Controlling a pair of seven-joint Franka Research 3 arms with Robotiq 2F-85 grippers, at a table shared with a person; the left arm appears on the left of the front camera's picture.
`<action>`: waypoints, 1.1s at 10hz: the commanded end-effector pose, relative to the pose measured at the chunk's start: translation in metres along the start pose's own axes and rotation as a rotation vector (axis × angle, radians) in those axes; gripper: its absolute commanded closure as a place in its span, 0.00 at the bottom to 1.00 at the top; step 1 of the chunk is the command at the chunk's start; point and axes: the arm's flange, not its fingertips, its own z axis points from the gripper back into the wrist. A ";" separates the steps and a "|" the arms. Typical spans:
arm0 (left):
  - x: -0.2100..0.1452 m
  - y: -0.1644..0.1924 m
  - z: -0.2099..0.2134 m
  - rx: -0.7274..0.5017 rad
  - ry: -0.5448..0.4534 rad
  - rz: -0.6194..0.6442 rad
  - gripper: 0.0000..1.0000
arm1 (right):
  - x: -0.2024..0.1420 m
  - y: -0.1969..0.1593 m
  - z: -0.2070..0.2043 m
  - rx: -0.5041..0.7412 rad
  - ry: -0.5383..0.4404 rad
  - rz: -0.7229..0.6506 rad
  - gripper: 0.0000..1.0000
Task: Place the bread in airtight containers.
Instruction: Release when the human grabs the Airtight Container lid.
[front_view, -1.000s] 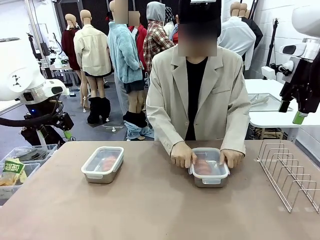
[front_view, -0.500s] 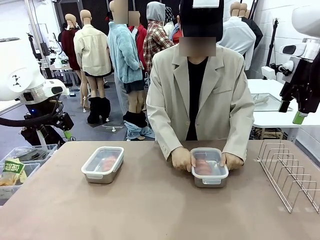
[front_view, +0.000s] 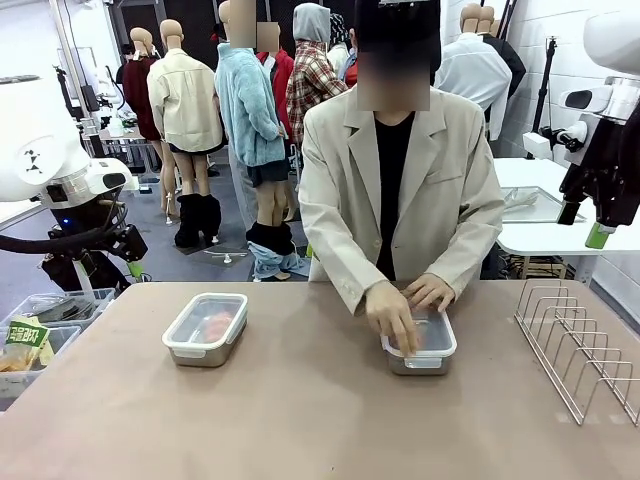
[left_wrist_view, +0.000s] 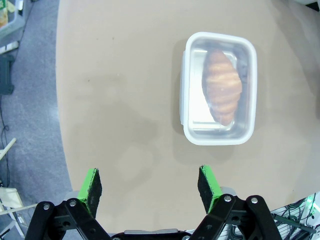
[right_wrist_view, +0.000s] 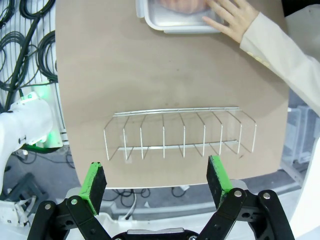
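Two lidded steel airtight containers stand on the table. The left container (front_view: 205, 328) holds a croissant (front_view: 215, 324) under its clear lid. In the left wrist view that container (left_wrist_view: 220, 89) and its croissant (left_wrist_view: 221, 86) lie well below my open left gripper (left_wrist_view: 150, 184). The person's hands (front_view: 400, 308) press on the lid of the right container (front_view: 422, 348), which has bread (right_wrist_view: 182, 4) inside it. My right gripper (right_wrist_view: 157, 182) hangs open high over the wire rack (right_wrist_view: 180, 132), far from that container (right_wrist_view: 175, 17). In the front view the left gripper (front_view: 135, 268) and the right gripper (front_view: 598, 235) are raised at the table's sides.
The wire rack (front_view: 578, 345) stands at the table's right end. Bins with packaged goods (front_view: 25, 345) sit off the left edge. A wide stretch of bare tabletop (front_view: 300, 420) lies in front of both containers.
The person's hands have moved from the two sides of the right container onto its lid. Neither arm has moved.
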 end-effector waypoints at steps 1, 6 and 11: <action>0.000 0.001 0.001 0.008 -0.002 0.009 0.00 | 0.001 0.003 -0.004 -0.010 -0.017 -0.004 0.00; 0.000 0.001 0.001 0.008 -0.002 0.009 0.00 | 0.001 0.003 -0.004 -0.010 -0.017 -0.004 0.00; 0.000 0.000 0.000 0.000 0.000 0.000 0.00 | 0.001 0.003 -0.004 -0.010 -0.017 -0.004 0.00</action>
